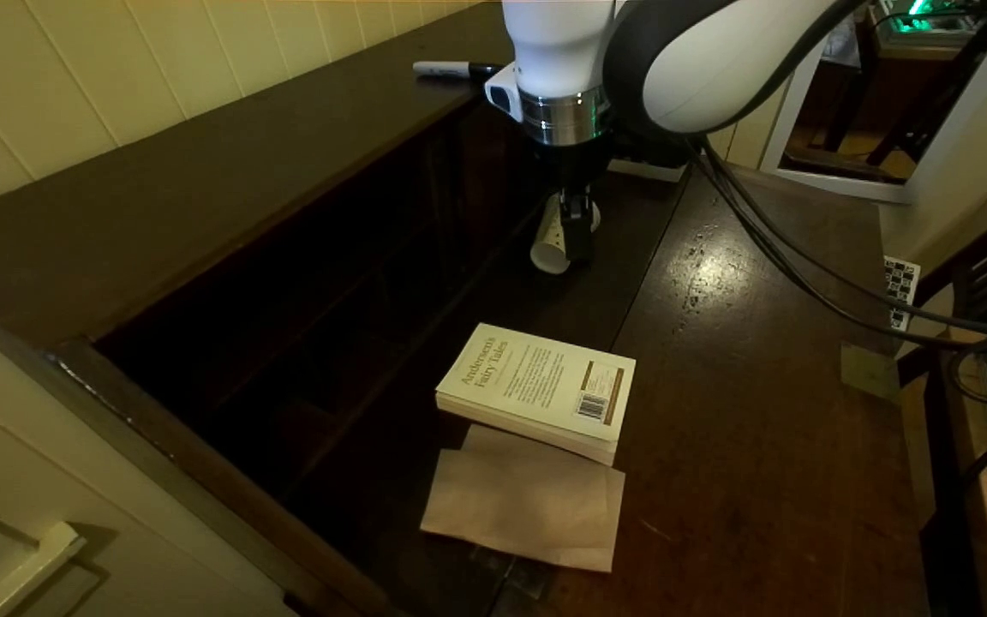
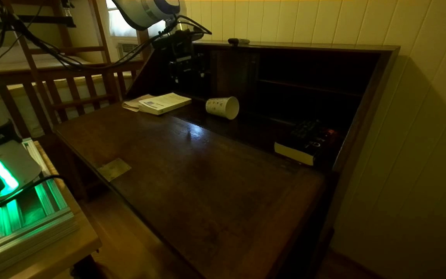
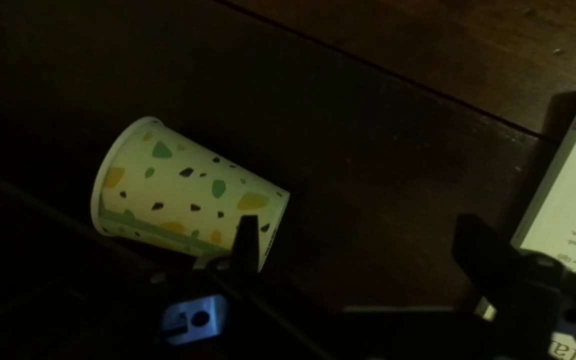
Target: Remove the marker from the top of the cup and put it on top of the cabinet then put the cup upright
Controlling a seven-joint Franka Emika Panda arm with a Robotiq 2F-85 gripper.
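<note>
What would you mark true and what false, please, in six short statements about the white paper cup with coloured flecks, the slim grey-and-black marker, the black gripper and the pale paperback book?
1. The white paper cup lies on its side. True.
2. The slim grey-and-black marker lies on top of the dark brown wooden cabinet. True.
3. The cup is tightly gripped. False: the black gripper is open and holds nothing.
4. Tan paper lies next to the pale paperback. True.
5. The paperback lies open. False: it is closed.
6. The cup's mouth faces the paperback. False: the base end is nearer it, and the mouth faces away.
</note>
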